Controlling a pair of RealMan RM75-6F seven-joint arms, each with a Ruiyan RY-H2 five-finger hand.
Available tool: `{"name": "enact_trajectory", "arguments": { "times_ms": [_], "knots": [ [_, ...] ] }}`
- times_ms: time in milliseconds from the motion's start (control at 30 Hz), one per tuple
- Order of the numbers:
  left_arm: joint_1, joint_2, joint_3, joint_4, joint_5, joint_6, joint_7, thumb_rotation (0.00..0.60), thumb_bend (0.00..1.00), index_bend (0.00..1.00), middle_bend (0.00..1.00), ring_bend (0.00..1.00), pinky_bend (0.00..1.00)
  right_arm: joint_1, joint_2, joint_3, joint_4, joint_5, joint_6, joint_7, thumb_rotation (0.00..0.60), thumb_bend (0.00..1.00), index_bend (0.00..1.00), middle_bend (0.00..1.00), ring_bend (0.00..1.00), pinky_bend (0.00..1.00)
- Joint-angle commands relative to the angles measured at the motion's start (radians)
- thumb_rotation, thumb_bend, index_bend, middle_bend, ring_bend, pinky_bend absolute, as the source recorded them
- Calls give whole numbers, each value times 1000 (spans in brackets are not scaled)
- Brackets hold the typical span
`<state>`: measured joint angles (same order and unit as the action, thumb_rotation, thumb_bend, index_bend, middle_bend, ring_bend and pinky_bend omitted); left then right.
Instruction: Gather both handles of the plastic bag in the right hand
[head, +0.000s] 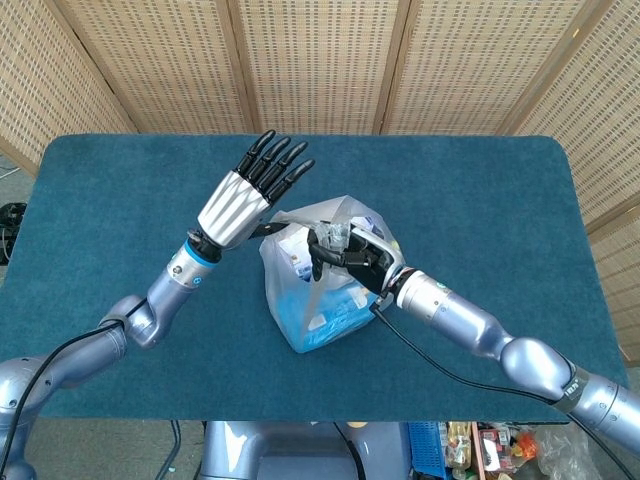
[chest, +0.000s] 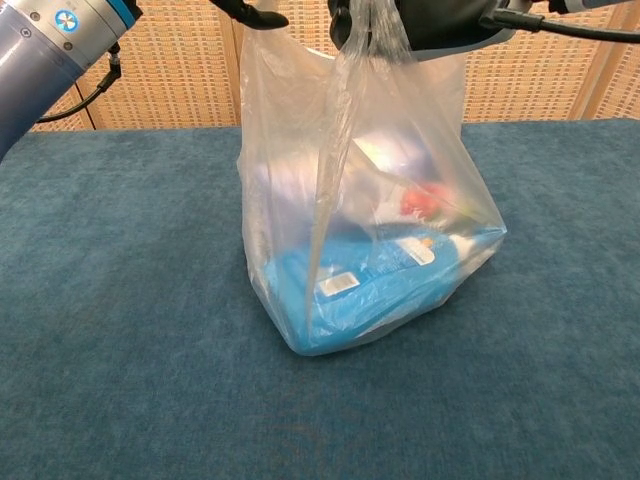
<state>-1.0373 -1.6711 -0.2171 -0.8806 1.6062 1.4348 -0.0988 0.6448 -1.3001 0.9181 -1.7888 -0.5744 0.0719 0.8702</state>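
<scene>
A clear plastic bag (head: 325, 290) (chest: 370, 240) stands mid-table, holding a blue packet and other items. My right hand (head: 350, 255) (chest: 420, 18) grips bunched bag plastic above it, the handle strands (chest: 375, 35) hanging taut from its fingers. My left hand (head: 245, 192) is raised left of the bag, fingers straight and spread, empty; its thumb (chest: 250, 12) touches the bag's upper left rim. In the chest view only that thumb and the left forearm (chest: 45, 50) show.
The blue felt table (head: 120, 210) stretches around the bag on all sides. Woven screen panels (head: 320, 60) stand behind the far edge. A black cable (head: 420, 365) runs along my right forearm.
</scene>
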Motion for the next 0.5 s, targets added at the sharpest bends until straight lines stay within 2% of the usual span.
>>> {"name": "enact_trajectory", "arguments": {
  "times_ms": [33,167,233,400,500],
  "knots": [
    [9,28,15,-19,6,-17,-37,600,0,0,0,0,0,3,2,-4,2,1,4,0,600,439,535,696,640,583],
    [25,69,28,-47,11,-20,-114,588,0,0,0,0,0,13,7,-15,4,5,13,0,600,440,535,696,640,583],
    [38,100,38,-72,13,-25,-187,548,0,0,0,0,0,22,12,-23,1,10,30,3,600,439,535,696,640,583],
    [50,145,54,-99,16,-46,-248,415,0,0,0,0,0,40,23,-41,-9,22,63,6,600,442,534,696,641,583],
    [60,166,58,-115,13,-53,-284,393,0,0,0,0,0,52,29,-56,-17,28,86,7,600,443,533,696,641,584]
  ]
}}
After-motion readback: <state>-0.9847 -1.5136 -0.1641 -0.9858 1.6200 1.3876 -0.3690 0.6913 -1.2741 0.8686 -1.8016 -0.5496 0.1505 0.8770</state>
